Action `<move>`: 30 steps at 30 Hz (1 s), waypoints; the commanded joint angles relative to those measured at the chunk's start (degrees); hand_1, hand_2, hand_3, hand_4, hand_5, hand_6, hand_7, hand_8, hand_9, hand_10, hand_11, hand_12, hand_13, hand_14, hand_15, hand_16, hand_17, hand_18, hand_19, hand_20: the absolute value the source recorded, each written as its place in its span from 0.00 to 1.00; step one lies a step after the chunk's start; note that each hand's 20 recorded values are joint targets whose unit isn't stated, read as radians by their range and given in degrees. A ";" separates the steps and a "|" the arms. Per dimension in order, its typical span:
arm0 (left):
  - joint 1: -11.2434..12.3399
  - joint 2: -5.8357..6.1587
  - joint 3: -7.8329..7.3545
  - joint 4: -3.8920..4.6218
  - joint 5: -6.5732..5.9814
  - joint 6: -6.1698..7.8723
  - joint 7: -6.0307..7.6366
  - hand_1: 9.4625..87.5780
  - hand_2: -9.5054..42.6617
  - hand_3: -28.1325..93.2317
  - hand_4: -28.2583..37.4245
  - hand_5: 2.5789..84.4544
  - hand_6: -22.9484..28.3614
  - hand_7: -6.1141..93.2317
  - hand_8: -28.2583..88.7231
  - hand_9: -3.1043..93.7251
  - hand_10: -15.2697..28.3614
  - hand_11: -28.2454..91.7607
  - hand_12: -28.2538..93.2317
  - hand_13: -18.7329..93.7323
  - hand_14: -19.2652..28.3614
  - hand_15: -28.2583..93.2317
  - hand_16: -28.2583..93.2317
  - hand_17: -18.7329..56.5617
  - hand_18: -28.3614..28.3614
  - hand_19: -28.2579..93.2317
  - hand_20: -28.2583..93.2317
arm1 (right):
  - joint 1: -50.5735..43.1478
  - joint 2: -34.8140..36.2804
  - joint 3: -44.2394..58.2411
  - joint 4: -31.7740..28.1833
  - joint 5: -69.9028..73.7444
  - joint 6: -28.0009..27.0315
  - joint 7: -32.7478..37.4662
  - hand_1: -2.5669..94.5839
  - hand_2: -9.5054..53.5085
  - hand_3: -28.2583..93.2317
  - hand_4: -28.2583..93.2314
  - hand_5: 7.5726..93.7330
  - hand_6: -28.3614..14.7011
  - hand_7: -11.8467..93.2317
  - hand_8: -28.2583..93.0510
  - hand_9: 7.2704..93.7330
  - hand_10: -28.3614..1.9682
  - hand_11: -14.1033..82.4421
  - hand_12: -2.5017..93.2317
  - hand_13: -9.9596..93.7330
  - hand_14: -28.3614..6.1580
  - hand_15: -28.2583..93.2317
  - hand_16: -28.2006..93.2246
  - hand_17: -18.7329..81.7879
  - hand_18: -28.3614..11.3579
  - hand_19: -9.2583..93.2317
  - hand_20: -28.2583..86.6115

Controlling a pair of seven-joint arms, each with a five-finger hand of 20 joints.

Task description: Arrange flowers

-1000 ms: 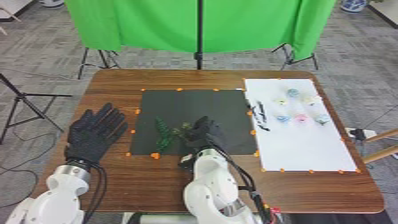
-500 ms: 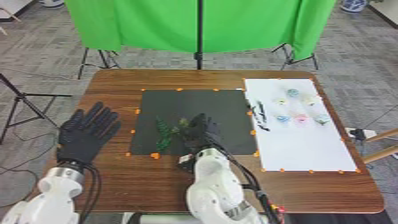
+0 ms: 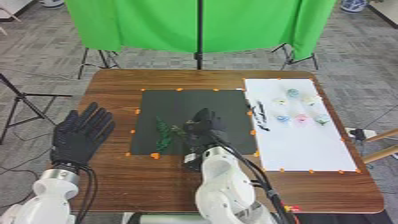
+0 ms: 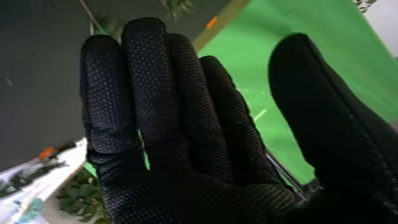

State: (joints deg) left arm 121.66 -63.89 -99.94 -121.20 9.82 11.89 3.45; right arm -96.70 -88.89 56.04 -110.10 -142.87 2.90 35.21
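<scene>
My left hand (image 3: pixel 80 137) is open over the table left of the black mat (image 3: pixel 173 107). My right hand (image 3: pixel 206 131) is over the mat's lower middle, with green stems (image 3: pixel 163 135) lying just to its left. In the right wrist view my right hand (image 4: pixel 187 145) has straight fingers and the thumb apart, with nothing between them; some greenery (image 4: pixel 178 6) lies beyond the fingertips. On the white board (image 3: pixel 298 145) are several small flowers, among them a pink one (image 3: pixel 301 118) and a blue one (image 3: pixel 283 119). A dark leafy piece (image 3: pixel 259 115) rests at the board's left edge.
Orange markers (image 3: pixel 155 155) line the mat and the board on the brown table (image 3: pixel 133 187). Beyond the far edge hang a green cloth (image 3: pixel 151 25) and its stand. Wooden legs (image 3: pixel 382 153) stand at the right side.
My right hand has risen a little, its wrist turning. My left hand has drifted a little left. The stems appear to lie still.
</scene>
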 commanded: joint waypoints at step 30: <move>3.52 -3.28 -1.78 -0.42 -0.72 -0.12 -0.08 0.28 0.49 0.83 0.02 0.53 0.61 0.19 0.17 0.43 0.68 0.38 0.34 0.42 0.71 0.54 0.19 0.20 0.73 0.48 0.36 | -5.30 4.69 5.04 -8.52 6.48 -20.45 2.72 0.33 0.31 0.81 0.09 0.82 0.44 0.23 0.16 0.77 0.14 0.35 0.24 0.70 0.20 0.63 0.39 0.55 0.03 0.93 0.33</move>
State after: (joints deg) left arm 123.71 -66.03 -101.50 -121.89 9.47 11.72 3.27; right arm -102.07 -85.18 59.41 -118.06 -136.89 -20.01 36.74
